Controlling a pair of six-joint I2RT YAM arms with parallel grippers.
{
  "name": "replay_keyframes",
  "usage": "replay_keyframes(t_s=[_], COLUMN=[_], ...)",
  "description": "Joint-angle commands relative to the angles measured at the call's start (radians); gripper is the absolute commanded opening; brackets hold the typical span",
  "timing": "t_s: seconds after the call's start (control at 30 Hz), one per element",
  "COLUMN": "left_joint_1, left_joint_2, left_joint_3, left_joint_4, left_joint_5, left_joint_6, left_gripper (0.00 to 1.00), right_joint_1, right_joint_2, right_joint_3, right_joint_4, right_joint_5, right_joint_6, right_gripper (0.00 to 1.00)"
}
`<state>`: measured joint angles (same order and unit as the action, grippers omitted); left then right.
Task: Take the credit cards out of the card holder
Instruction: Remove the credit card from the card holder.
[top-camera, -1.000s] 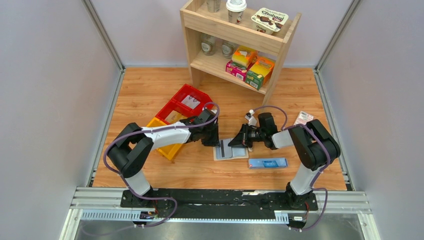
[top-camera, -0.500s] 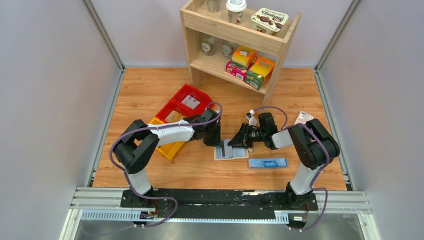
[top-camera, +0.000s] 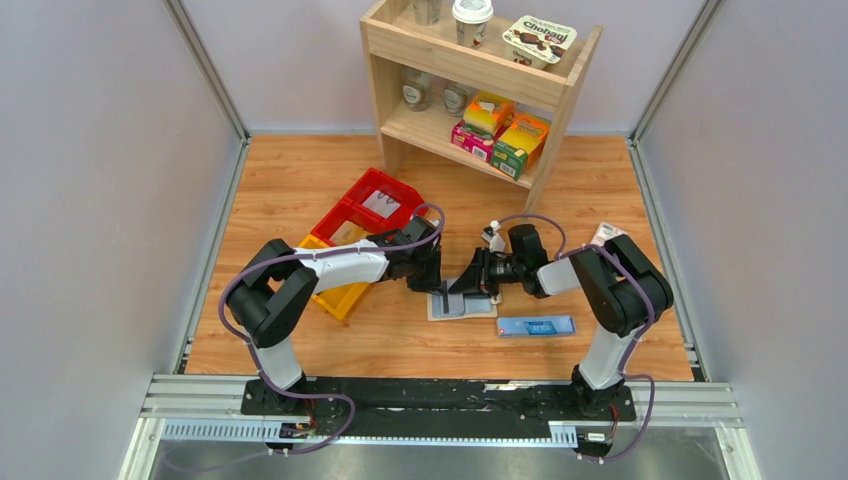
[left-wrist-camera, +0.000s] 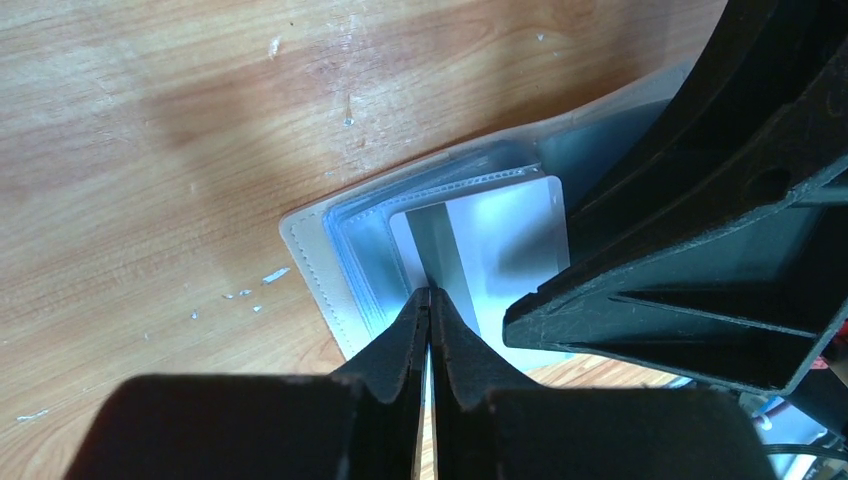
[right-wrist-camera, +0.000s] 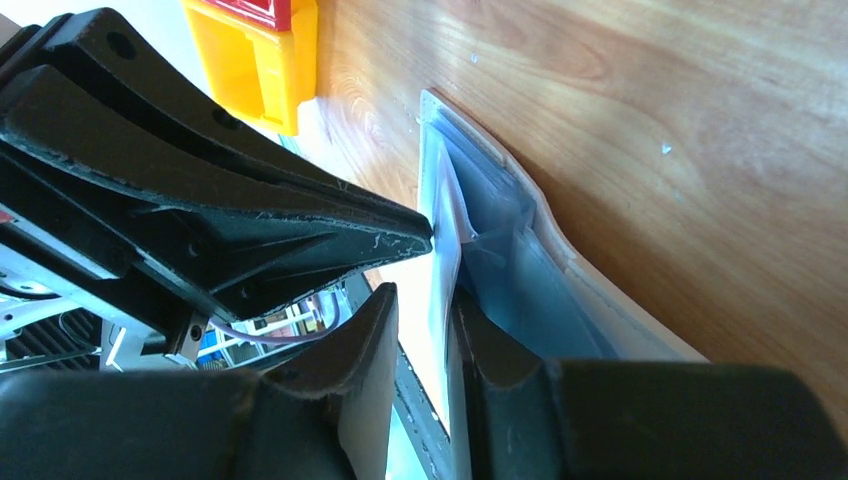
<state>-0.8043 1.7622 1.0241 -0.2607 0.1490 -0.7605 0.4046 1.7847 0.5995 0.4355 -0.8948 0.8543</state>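
Slightly parted right end effector (right-wrist-camera: 425, 310) is straddling the silver plastic card (left-wrist-camera: 505, 235) edge-on; closed left end effector (left-wrist-camera: 430, 305) is pressing onto the cream bifold card holder (left-wrist-camera: 315, 250).

Wooden table (top-camera: 290, 185) carries card holder (top-camera: 456, 313), blue box (top-camera: 536, 326), packet (top-camera: 604, 235), bins (top-camera: 384, 196) and shelf (top-camera: 470, 85).

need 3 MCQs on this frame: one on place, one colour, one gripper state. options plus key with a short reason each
1. Where is the blue box relative to the card holder?
A inside it
B on the table, beside it
C on top of it

2. What colour is the bin nearest the arm bases?
A yellow
B green
C white

3. What is the left gripper doing?
A wide open, empty
B shut on a card
C gripping the blue box

Key:
1 B, the top view shows it flat on the wood next to the holder.
2 A, both top and right wrist views show yellow.
3 B, the left wrist view shows its fingertips shut and pressing on the card.
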Motion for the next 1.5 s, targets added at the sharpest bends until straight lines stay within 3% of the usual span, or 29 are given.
replay_keyframes(t_s=[0.0,0.43,0.77,0.93,1.2,1.47], left_joint_1=[-0.009,-0.015,-0.016,-0.016,-0.016,-0.015], left_joint_2=[0.036,0.08,0.086,0.091,0.089,-0.016], left_joint_3=[-0.007,0.019,0.024,0.022,0.028,0.14], left_joint_4=[-0.08,-0.138,-0.138,-0.135,-0.12,-0.161], left_joint_5=[-0.057,-0.081,-0.08,-0.083,-0.086,-0.13], left_joint_6=[0.032,0.041,0.043,0.043,0.056,0.09], left_gripper=[0.08,0.07,0.06,0.06,0.07,0.34], right_joint_1=[-0.003,-0.089,-0.147,-0.19,-0.207,-0.162], right_joint_2=[-0.042,-0.061,-0.096,-0.145,-0.29,-0.514], right_joint_3=[0.017,-0.067,-0.113,-0.127,-0.087,0.017], right_joint_4=[0.049,0.177,0.148,0.028,-0.319,-0.587], right_joint_5=[-0.085,-0.121,-0.107,-0.061,0.082,0.236], right_joint_6=[0.023,0.081,0.057,-0.013,-0.202,-0.359], right_gripper=[0.25,0.13,0.01,0.0,0.0,0.0])
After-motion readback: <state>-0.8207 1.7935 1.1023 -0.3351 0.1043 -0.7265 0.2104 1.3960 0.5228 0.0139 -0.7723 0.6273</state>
